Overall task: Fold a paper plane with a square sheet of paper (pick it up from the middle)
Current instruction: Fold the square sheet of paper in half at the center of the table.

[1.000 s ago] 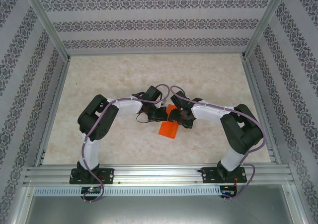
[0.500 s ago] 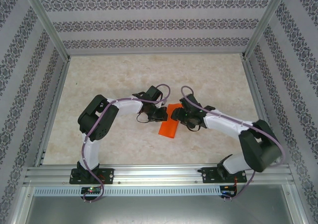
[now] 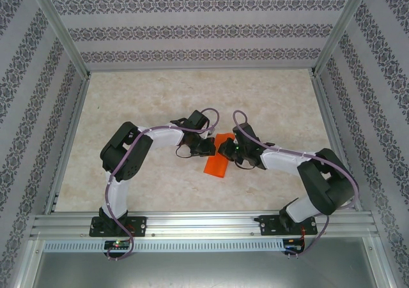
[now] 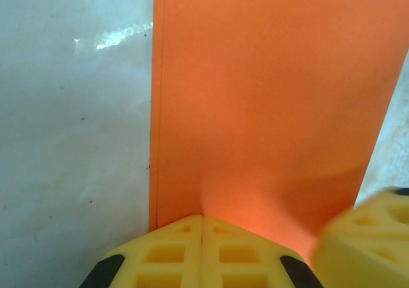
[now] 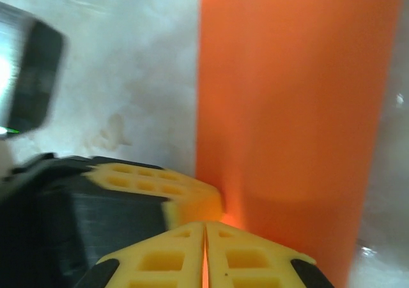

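Note:
The square sheet of paper (image 3: 216, 165) is bright orange and folded into a narrow rectangle that slopes down toward the near side of the table. My left gripper (image 3: 213, 147) is shut on its left edge, the yellow pads (image 4: 185, 237) pressed together on the orange sheet (image 4: 268, 96). My right gripper (image 3: 225, 149) is shut on the same edge beside it, with a sliver of orange between its fingertips (image 5: 243, 250) and the sheet (image 5: 287, 96) running away from them. The two grippers nearly touch. The paper plane is out of view.
The marble-look tabletop (image 3: 140, 96) spreads around the arms. Aluminium frame rails run along the near edge (image 3: 204, 224) and both sides (image 3: 329, 122). Patterned walls (image 3: 204, 29) close in the back and sides.
My right gripper has closed from wide open onto the paper's edge, and its arm swung outward, then drew back in. The left gripper and the paper have stayed put.

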Robot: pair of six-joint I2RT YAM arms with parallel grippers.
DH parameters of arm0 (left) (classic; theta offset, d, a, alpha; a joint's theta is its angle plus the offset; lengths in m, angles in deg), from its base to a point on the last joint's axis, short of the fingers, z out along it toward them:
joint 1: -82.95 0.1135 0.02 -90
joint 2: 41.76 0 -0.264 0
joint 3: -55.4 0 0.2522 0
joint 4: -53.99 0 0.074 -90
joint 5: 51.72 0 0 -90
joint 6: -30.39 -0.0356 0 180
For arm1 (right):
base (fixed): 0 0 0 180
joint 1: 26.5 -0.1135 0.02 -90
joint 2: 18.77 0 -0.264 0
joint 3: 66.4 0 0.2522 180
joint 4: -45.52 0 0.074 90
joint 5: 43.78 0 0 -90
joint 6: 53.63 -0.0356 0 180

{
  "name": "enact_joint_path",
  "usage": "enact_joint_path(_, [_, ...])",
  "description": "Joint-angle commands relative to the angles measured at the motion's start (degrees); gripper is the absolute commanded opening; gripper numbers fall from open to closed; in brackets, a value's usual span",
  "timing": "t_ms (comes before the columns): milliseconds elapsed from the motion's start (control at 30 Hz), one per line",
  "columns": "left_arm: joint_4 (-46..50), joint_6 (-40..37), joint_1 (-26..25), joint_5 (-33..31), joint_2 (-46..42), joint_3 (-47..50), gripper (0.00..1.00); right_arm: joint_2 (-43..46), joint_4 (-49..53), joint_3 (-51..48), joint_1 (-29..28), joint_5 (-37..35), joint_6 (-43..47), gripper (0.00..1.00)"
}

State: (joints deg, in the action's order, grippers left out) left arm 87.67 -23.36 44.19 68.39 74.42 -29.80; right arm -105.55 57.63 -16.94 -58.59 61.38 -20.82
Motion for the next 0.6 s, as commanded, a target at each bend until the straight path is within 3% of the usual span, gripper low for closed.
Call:
enact_joint_path(0, [3.54, -1.54, -0.92, -2.78, 2.55, -0.02, 0.0, -0.83, -3.61, -1.77, 0.92, 1.17, -0.78, 0.11])
enact_joint_path(567, [3.72, -1.93, -1.25, -2.75, 3.34, -0.1, 0.0, -1.11, -5.7, -7.23, 3.0, 2.41, 0.77, 0.16])
